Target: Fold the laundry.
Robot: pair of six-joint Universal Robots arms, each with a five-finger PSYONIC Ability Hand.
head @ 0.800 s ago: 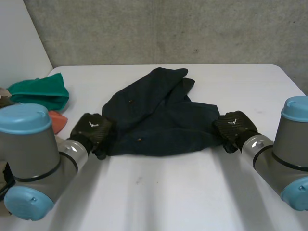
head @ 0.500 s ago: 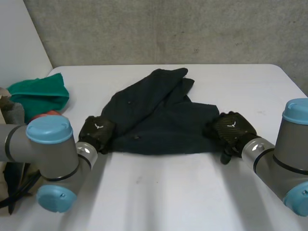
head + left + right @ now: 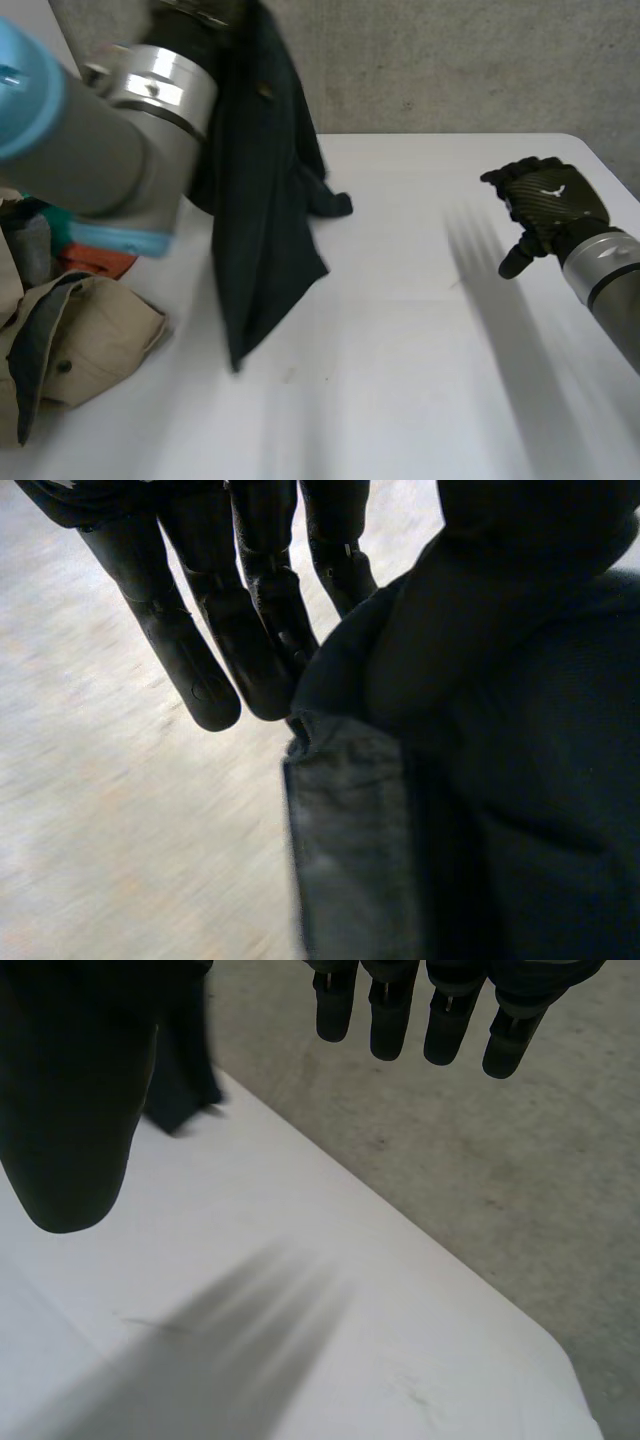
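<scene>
My left hand [image 3: 250, 610] is up high over the table's [image 3: 420, 380] left edge, pinching the dark blue garment [image 3: 262, 200], which hangs from it down to the table near that edge. My right hand [image 3: 545, 205] hovers over the right edge, fingers spread. A tan garment [image 3: 85, 335] lies heaped at the near left corner.

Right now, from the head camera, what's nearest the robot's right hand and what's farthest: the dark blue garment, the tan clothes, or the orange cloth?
From the right hand:
1. dark blue garment, hanging left of the middle.
2 and 3. tan clothes and orange cloth, both at the far left; too close to call.
</scene>
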